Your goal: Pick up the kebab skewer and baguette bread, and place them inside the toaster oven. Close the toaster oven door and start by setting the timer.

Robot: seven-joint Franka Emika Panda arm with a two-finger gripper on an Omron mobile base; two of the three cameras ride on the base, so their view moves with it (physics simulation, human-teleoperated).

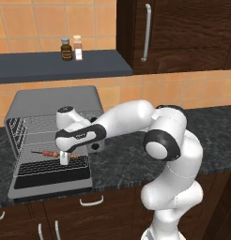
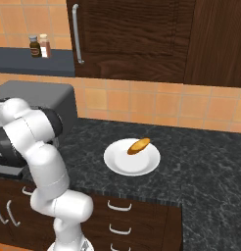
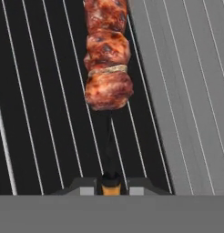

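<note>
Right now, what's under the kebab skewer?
Under the kebab skewer the hand view shows the toaster oven's wire rack, dark below its bars. The hand is open around the stick; the meat chunks cover the rack directly beneath them.

Toaster oven (image 1: 51, 101) matt grey metal; counter (image 2: 201, 157) speckled dark stone; cabinets (image 2: 137, 37) wood.

Lighting is even and moderately bright across my three views; I find no single visible source. My arm (image 1: 131, 119) carries soft shading on its underside. The toaster oven (image 1: 51, 136) interior reads dark. The counter (image 2: 201, 157) shows no glare. Rendered edges are slightly soft and jagged. The kebab skewer (image 3: 107, 54) appears mildly blurred at close range.
</note>
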